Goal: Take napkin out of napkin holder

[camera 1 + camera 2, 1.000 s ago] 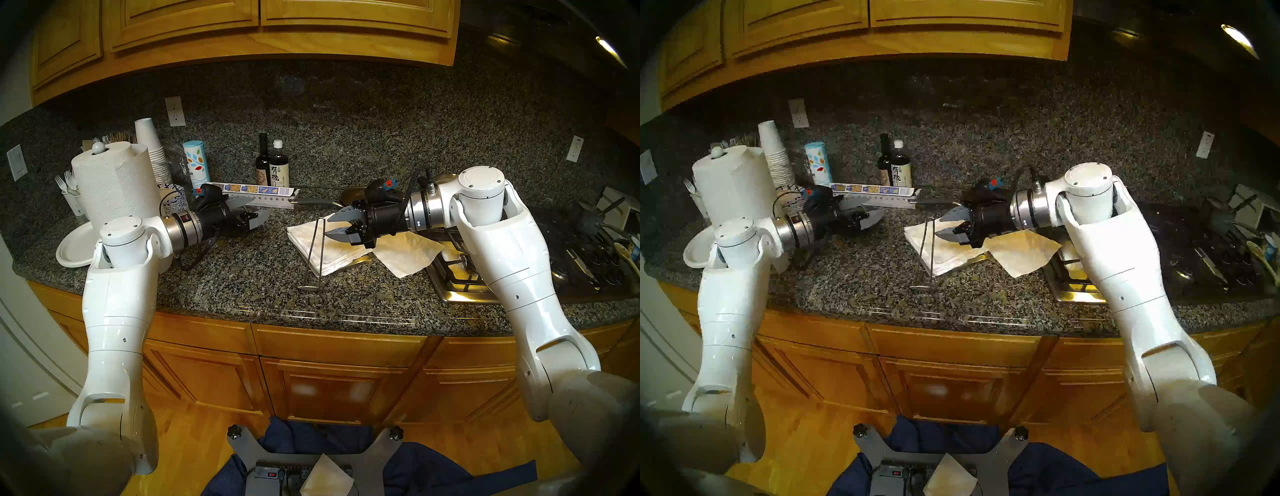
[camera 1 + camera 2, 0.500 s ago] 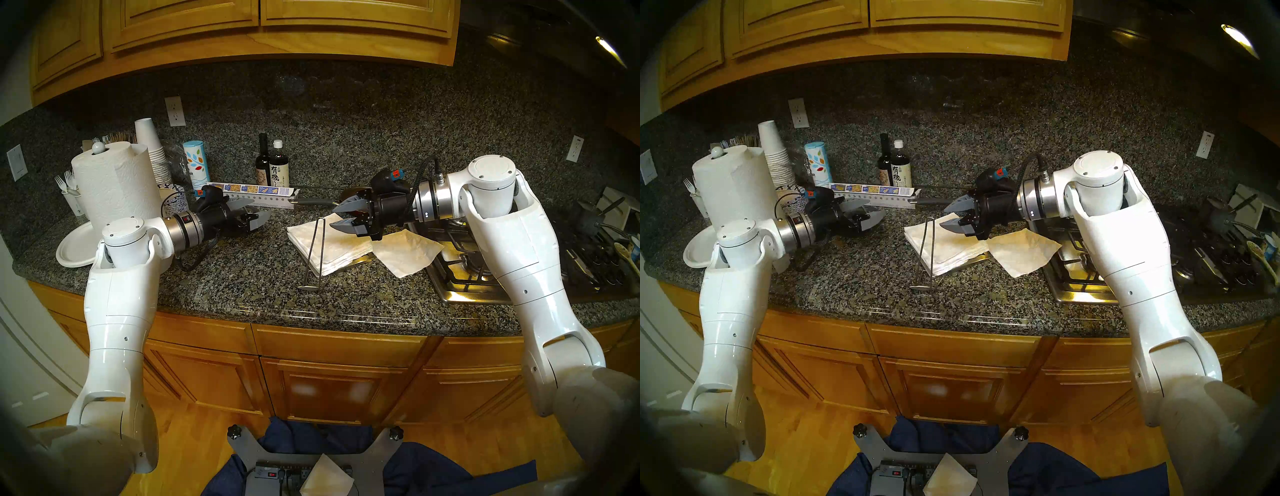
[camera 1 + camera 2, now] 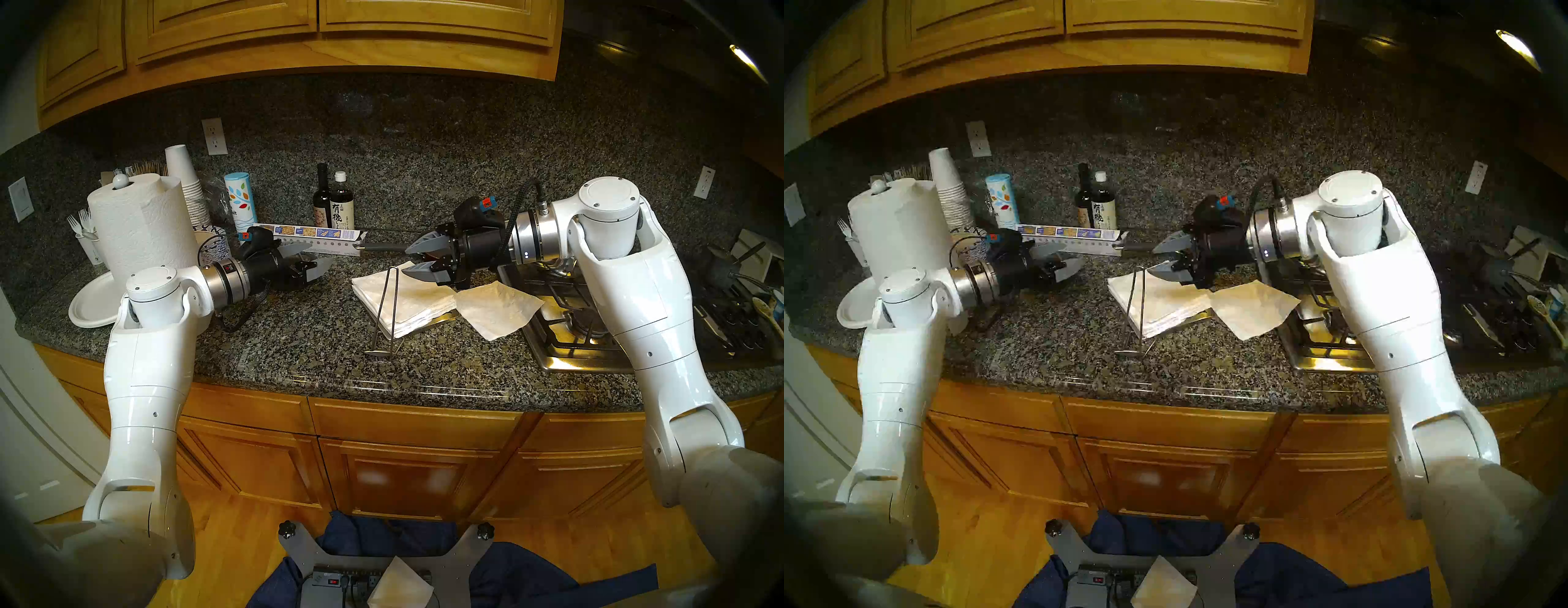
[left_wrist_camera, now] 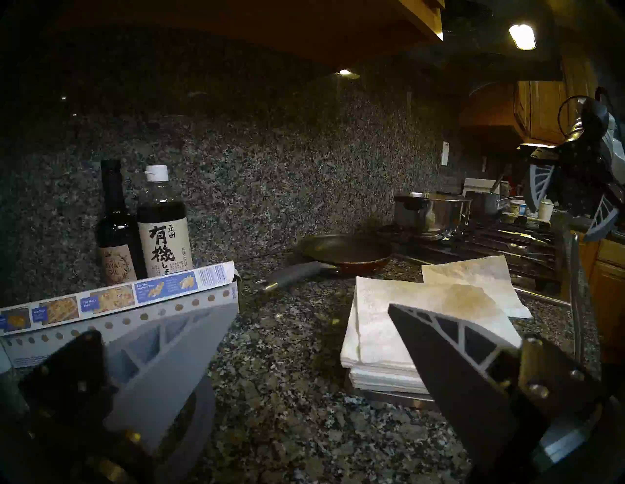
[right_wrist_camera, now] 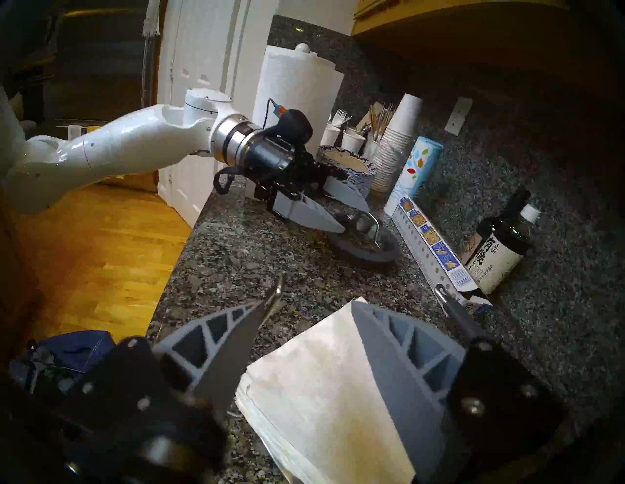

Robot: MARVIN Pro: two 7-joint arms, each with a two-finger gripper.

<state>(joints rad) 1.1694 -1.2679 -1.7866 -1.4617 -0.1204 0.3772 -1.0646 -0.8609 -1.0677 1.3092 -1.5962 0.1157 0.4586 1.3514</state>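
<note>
Where stack ends, napkin [image 3: 498, 308] below empty right pincer [image 3: 418, 260].

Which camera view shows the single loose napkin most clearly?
The head stereo left view: the napkin lies whole beside the napkin stack. Head stereo right shows nearly the same. Left wrist shows part behind the stack. Right wrist misses it.

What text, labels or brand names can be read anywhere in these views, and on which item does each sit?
"正田" and "有機": pale label of the white-capped dark bottle; smaller print below is unreadable.
"ROYAL OIL", faint: label of the black-capped bottle.
"Non-Stick" and "For The Perfect Time", partly legible: blue panels on the long foil box; other panels are blurred.
Blue canister: leaf pattern, lettering too small.
Nothing else is readable.
</note>
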